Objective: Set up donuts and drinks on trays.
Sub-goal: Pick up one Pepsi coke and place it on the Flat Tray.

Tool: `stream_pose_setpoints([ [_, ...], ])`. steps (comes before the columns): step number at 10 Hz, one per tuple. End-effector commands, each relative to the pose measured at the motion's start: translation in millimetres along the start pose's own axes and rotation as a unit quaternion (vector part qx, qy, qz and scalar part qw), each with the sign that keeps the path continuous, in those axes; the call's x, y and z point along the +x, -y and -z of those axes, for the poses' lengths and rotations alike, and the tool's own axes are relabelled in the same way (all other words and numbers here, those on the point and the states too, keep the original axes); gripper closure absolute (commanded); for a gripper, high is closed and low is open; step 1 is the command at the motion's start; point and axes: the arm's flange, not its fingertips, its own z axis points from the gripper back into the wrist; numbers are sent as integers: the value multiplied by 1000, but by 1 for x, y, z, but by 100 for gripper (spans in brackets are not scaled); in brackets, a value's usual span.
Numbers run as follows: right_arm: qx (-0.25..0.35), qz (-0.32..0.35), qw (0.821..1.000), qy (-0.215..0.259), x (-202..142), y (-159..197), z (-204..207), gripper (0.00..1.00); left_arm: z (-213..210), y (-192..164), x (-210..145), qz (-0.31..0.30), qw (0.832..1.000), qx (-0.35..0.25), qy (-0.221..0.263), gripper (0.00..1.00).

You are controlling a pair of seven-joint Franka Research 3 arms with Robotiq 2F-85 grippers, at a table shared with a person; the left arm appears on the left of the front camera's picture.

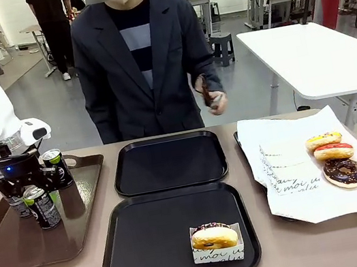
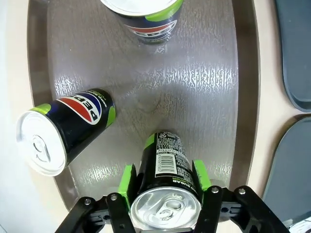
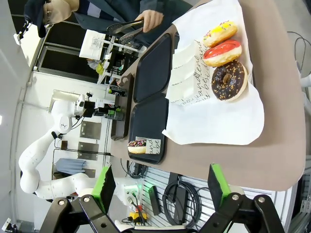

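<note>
Between the fingers of the left gripper stands a black drink can, both green pads pressed to its sides, over the brown tray. Ahead of the right gripper, spread wide and holding nothing, a donut rests on a black tray.

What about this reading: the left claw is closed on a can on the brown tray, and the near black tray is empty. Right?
Not quite. The near black tray holds one donut in a white paper holder, as the front view shows. The rest stands: the left claw is closed on a can on the brown tray.
</note>
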Motion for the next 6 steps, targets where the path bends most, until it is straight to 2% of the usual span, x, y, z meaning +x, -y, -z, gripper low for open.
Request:
stream_pose_setpoints([
  [1,13,-8,1000,8,4,0,-1,0,-24,1,-10,-40,999,-1,10,88],
  [4,13,-8,1000,8,4,0,-1,0,-95,8,-57,-74,997,3,32,88],
  [6,13,-8,1000,8,4,0,-1,0,-124,9,-81,-79,996,-8,41,88],
])
